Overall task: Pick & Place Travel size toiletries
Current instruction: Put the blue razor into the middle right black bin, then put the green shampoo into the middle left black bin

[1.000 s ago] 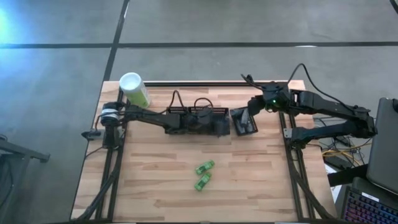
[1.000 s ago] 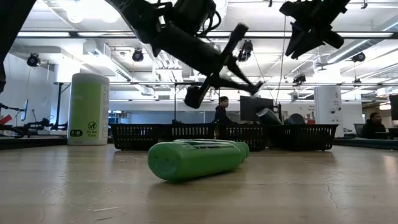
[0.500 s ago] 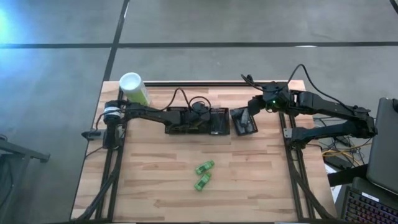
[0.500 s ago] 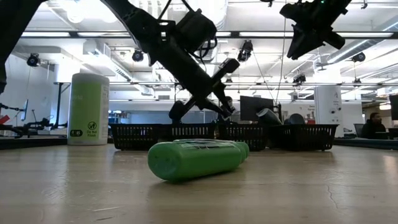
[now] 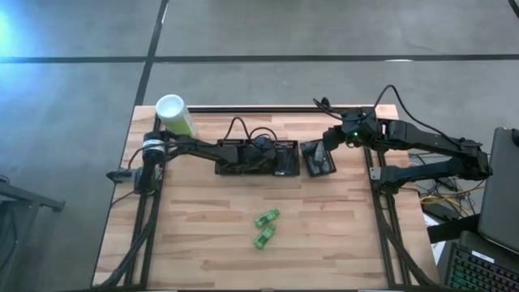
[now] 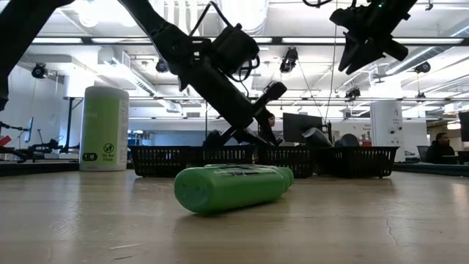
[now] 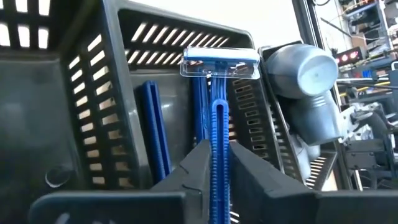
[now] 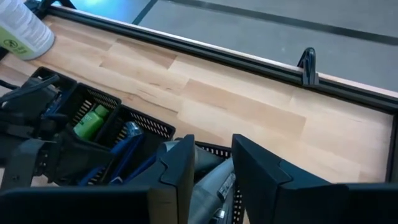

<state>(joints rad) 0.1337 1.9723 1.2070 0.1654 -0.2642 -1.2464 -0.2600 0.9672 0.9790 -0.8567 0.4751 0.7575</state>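
Observation:
Two bright green tubes (image 5: 265, 227) lie on their sides on the wood near the table's middle and fill the low view's foreground (image 6: 227, 187). Black mesh bins (image 5: 243, 166) stand in a row toward the far edge. My left gripper (image 5: 266, 154) reaches down into one bin compartment, shut on a thin blue razor (image 7: 219, 93). A second blue razor (image 7: 154, 134) lies in that compartment. My right gripper (image 8: 210, 168) hovers open above the rightmost bin (image 5: 319, 159), over a grey bottle (image 8: 208, 183). More grey bottles (image 7: 305, 93) fill the same bin. My left gripper pinches the blue razor by its handle (image 7: 219, 134) between the two fingers. The handle runs forward along the fingers, and the blade head (image 7: 221, 62) stands out beyond them, close to the bin's mesh wall. Whether the razor touches the bin, I cannot tell.
A tall pale-green canister (image 5: 174, 116) with a white cap stands at the table's far left corner. One bin holds a green tube (image 8: 92, 121). A black rail (image 8: 205, 53) runs along the far edge. Bare wood surrounds the two tubes. A laptop (image 5: 495, 243) sits off the right side.
My left gripper has drawn back a little toward the table's left and sunk down into the row of bins, carrying the razor with it. My right arm has kept still.

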